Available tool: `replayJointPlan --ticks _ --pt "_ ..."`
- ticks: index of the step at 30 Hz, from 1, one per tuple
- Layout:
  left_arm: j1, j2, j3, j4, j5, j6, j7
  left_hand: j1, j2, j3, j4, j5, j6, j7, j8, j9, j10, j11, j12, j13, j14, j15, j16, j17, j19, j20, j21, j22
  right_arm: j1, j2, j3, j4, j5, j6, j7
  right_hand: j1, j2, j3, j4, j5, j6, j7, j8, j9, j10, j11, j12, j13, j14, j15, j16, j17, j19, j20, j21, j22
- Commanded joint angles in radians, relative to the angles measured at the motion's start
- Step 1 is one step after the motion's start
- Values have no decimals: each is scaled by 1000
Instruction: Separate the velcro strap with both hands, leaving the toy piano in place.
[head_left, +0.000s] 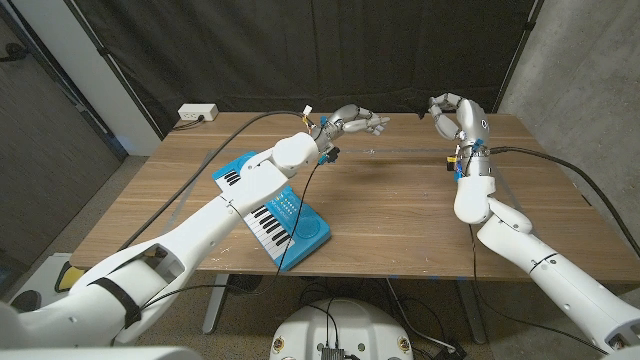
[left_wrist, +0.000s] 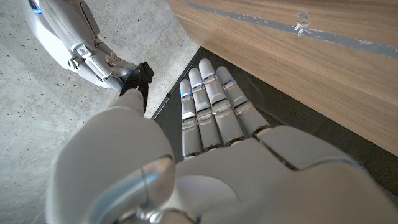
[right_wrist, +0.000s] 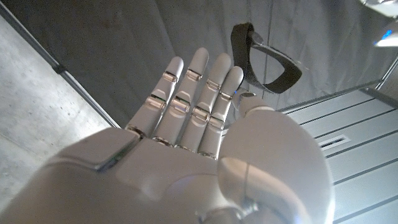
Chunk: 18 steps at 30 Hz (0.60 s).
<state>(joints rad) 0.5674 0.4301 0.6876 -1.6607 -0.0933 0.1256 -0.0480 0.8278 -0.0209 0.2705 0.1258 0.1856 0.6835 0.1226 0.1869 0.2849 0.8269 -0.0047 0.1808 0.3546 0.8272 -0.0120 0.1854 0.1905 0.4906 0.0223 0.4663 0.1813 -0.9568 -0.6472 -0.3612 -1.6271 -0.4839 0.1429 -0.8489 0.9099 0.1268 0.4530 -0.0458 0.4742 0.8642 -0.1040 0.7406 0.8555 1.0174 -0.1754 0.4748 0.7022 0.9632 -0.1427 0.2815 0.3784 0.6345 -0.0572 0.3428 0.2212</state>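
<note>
Wooden desk (head_left: 400, 210) fills the middle of the head view, blue toy piano (head_left: 285, 222) sitting lower left of centre, partly under the left arm. Both robot hands are raised at the upper middle: left robot hand (head_left: 355, 122) just right of centre, right robot hand (head_left: 458, 115) to its right, well apart.

Left wrist view: fingers (left_wrist: 211, 106) straight and together; a dark strap piece (left_wrist: 138, 79) shows at the thumb, grip unclear.

Right wrist view: right robot hand (right_wrist: 205, 118) pinches a looped black velcro strap (right_wrist: 273, 62) at upper right.
</note>
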Motion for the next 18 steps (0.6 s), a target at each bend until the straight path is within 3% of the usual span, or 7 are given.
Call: replayJointPlan --ticks 1,4,8,18 --pt "30 9 8 -34 58 -38 103 20 -10 -1 -16 14 -78 -22 -3 -13 -73 -14 -2 -16 -93 -3 -5 1 -65 12 -39 4 19 -8 -43 19 -86 -52 -43 3 9 13 -13 4 2 -8 -2 0 -16 -30 4 8 -4 -94 0 7 -7 -87 8 2" --pt "40 -1 13 1 107 -140 157 43 -10 3 -31 16 -129 -60 -2 -22 -126 -49 -2 -26 -148 -21 -4 1 -115 16 -67 6 23 -6 -47 20 -79 -56 -38 1 9 14 -14 4 2 -9 -1 2 -17 -31 3 11 -4 -94 0 9 -9 -87 8 2" --pt "48 -15 11 29 144 -200 193 65 -10 7 -45 18 -170 -83 -3 -27 -164 -81 -1 -34 -187 -29 -4 0 -144 14 -84 7 23 -8 -51 19 -74 -59 -35 -2 10 15 -15 4 -1 -8 0 2 -15 -32 2 16 -3 -94 1 12 -10 -86 10 3" --pt "43 -38 13 64 202 -232 208 87 -11 11 -59 19 -200 -105 1 -31 -197 -94 1 -41 -221 -29 -3 0 -167 15 -99 8 15 -12 -55 3 -70 -58 -44 -8 9 18 -17 4 3 -9 -1 -8 -8 -32 2 26 -3 -94 0 16 -11 -85 13 4"
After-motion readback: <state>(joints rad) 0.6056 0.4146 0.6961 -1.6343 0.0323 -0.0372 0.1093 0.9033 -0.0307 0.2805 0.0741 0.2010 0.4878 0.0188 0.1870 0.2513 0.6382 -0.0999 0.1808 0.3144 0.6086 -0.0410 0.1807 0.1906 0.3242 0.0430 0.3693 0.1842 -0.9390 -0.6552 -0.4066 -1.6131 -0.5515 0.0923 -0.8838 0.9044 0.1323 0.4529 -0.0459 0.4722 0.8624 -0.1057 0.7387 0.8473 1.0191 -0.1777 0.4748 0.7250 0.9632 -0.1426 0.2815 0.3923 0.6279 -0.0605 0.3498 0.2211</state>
